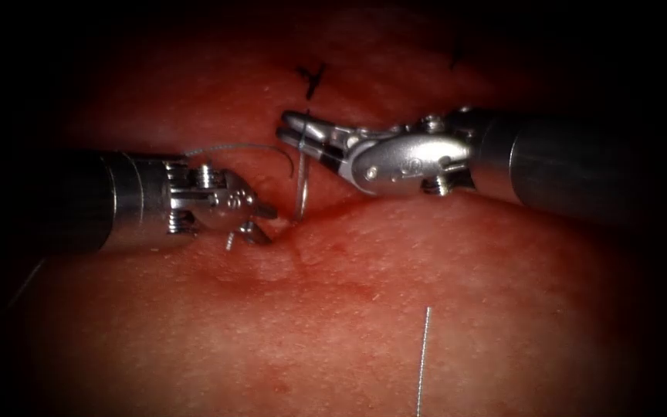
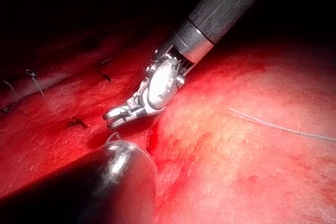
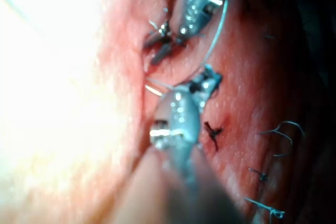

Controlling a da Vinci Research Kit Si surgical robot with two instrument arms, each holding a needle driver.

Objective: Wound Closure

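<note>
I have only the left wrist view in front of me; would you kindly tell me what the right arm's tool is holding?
Observer: The right tool is shut on the needle, gripping it near its upper end.
Operator: Thank you. Is its tip in?
Observer: Its lower end meets the tissue at the cut. I cannot tell whether it has entered.
Operator: And on my side?
Observer: The left tool has its fingers open and holds nothing. It sits just left of the needle's lower end.
</note>
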